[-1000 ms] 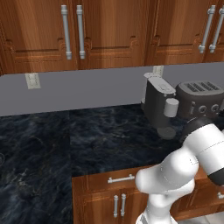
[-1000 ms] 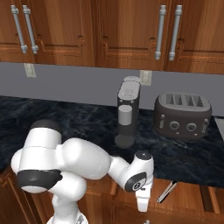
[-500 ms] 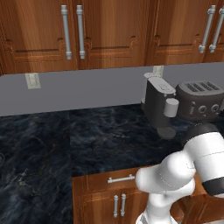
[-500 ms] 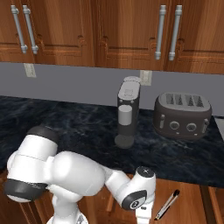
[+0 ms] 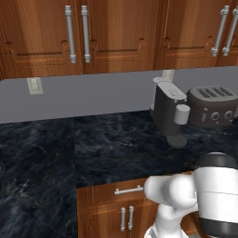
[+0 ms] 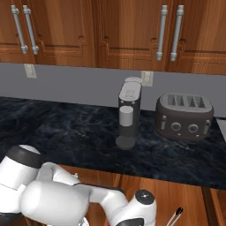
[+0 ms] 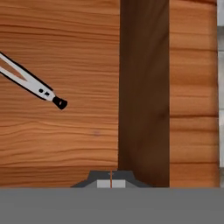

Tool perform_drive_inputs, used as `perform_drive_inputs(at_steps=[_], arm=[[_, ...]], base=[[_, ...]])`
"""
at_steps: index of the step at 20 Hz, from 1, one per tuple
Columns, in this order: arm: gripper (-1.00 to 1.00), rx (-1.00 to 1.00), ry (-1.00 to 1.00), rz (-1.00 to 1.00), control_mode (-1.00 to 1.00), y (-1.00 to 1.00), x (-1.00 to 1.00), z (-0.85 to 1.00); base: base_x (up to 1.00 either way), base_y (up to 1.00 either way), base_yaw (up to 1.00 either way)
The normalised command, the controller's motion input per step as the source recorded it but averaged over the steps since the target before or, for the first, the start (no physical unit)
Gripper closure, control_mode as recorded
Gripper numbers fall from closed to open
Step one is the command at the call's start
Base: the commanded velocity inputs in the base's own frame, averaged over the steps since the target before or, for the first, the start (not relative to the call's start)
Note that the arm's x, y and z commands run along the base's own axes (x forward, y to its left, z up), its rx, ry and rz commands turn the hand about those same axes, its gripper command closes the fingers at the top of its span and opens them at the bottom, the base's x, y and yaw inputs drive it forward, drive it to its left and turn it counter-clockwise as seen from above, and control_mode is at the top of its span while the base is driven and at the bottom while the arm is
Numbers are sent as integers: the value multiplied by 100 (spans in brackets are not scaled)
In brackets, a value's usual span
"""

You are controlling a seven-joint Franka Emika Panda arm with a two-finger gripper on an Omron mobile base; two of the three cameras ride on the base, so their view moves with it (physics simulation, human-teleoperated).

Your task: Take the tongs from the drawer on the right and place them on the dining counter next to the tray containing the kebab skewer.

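The drawer (image 6: 185, 198) stands pulled out under the black stone worktop at the lower right of the right base view. The tongs (image 6: 173, 217) lie loose on its wooden floor. In the hand view the tongs (image 7: 41, 92) are slim pale arms that meet at a small dark tip on the left. My gripper (image 7: 111, 183) is shut with nothing between its fingers. It hovers over the inner foot of a dark drawer wall (image 7: 144, 96), well to the right of the tongs. The dining counter, the tray and the kebab skewer are out of view.
A coffee machine (image 6: 129, 110) and a dark toaster (image 6: 183, 115) stand on the worktop (image 6: 66, 132) against the grey wall. A shut drawer with a silver bar handle (image 5: 128, 189) sits left of my arm. Tall cabinet doors hang above.
My arm has swung down, and the hand has drawn back toward the base with the drawer. In the right base view the tongs have come toward the base along with the drawer floor. The gripper stays shut.
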Motion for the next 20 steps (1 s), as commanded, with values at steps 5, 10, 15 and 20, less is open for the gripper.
perform_drive_inputs(at_steps=[5,10,15,20], arm=[[100,0,16,2,-100,0,12,9],[100,0,16,1,-100,-2,5,15],[100,0,10,3,-100,-11,3,30],[100,0,3,5,-100,-11,0,42]], base=[[0,0,0],[0,0,0],[0,0,0],[0,0,0]])
